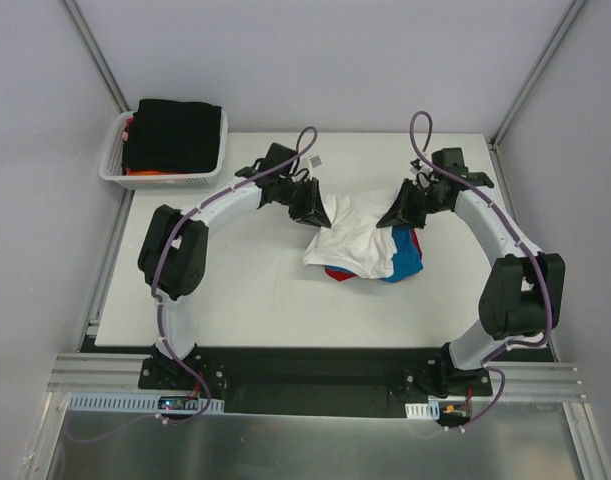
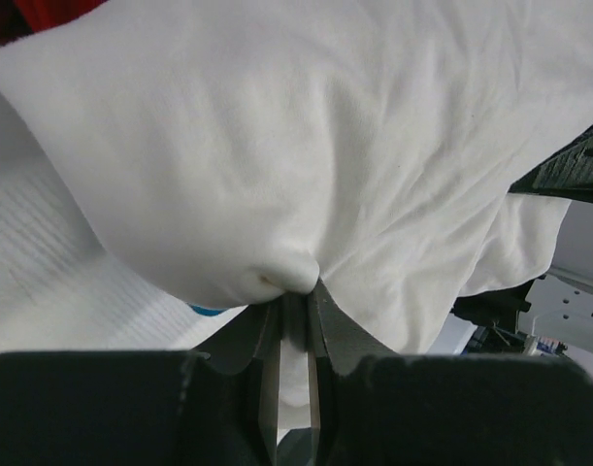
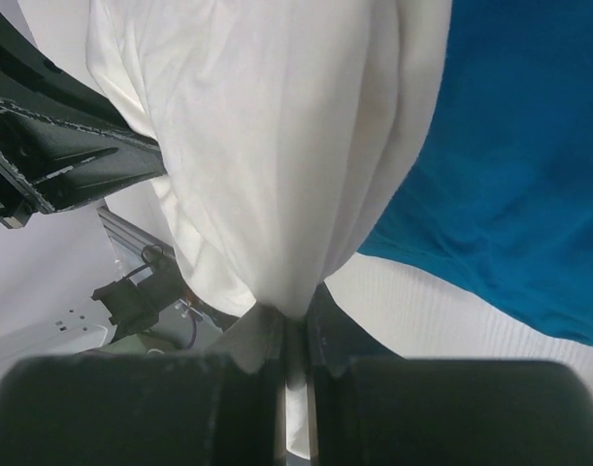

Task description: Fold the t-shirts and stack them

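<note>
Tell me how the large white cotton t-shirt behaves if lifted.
Likely floppy: the large white cotton t-shirt sags between the left hand and right hand. Probably light; thin pinches hold it. It may drag the blue cotton t-shirt.

- In the top view, the red t-shirt [image 1: 338, 272] is almost wholly covered by the white t-shirt [image 1: 357, 238]; only strips are seen at the pile's lower edge and right side.
- The blue t-shirt [image 1: 409, 262] is likewise covered, save its lower right part.
- In the basket [image 1: 113, 160] at the upper left, the orange t-shirt [image 1: 150, 172] is seen only as a sliver under the black t-shirt [image 1: 177, 135]; the number of garments cannot be told.
- In the left wrist view, the white t-shirt is cut off by the top and right edges, and a red patch by the upper left corner.
- In the right wrist view, the blue t-shirt is cut off by the right edge.
- The fingertips of the left gripper [image 2: 294, 316] and the right gripper [image 3: 294, 325] are partly buried in pinched white cloth.
</note>
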Controlling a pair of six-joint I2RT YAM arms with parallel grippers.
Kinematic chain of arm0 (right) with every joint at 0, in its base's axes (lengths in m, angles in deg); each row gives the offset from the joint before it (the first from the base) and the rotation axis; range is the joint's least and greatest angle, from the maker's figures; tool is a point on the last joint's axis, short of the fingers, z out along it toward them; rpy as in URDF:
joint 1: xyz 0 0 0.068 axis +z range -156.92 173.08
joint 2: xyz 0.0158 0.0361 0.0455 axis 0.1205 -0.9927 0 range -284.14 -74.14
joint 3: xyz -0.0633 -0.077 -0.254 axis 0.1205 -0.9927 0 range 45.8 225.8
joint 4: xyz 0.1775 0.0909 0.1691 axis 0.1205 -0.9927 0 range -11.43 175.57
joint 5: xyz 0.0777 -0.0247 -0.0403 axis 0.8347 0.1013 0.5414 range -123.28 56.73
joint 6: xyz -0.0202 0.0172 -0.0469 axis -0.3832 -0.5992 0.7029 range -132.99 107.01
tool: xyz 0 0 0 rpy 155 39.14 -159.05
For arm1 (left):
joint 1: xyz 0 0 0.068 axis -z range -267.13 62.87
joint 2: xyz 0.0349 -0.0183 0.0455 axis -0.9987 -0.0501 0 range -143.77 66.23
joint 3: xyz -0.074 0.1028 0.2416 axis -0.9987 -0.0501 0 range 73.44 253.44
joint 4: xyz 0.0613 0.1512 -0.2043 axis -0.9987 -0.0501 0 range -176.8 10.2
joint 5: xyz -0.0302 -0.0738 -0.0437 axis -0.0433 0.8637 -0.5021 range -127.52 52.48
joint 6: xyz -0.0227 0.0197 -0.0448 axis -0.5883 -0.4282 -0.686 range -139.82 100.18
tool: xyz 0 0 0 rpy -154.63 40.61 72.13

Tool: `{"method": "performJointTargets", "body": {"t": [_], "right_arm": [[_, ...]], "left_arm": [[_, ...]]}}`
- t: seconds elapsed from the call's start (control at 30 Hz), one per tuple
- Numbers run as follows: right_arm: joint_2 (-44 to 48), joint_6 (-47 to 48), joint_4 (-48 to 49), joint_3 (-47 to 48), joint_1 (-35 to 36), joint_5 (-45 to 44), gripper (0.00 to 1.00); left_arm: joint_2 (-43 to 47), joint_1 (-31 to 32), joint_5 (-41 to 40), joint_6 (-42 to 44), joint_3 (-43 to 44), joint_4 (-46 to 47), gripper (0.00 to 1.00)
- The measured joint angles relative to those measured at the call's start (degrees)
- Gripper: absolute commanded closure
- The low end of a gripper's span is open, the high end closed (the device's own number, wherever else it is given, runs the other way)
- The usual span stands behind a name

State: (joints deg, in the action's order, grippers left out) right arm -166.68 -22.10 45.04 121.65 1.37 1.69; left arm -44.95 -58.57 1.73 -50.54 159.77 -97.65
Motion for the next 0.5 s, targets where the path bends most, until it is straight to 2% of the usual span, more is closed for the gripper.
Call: {"method": "performJointTargets", "body": {"t": [0.5], "right_arm": [[1.9, 3.9, -3.9, -3.6, -7.5, 0.4, 0.99]], "left_arm": [[-8.7, 4.5, 4.1, -0.3, 6.8, 0.0, 1.0]]}}
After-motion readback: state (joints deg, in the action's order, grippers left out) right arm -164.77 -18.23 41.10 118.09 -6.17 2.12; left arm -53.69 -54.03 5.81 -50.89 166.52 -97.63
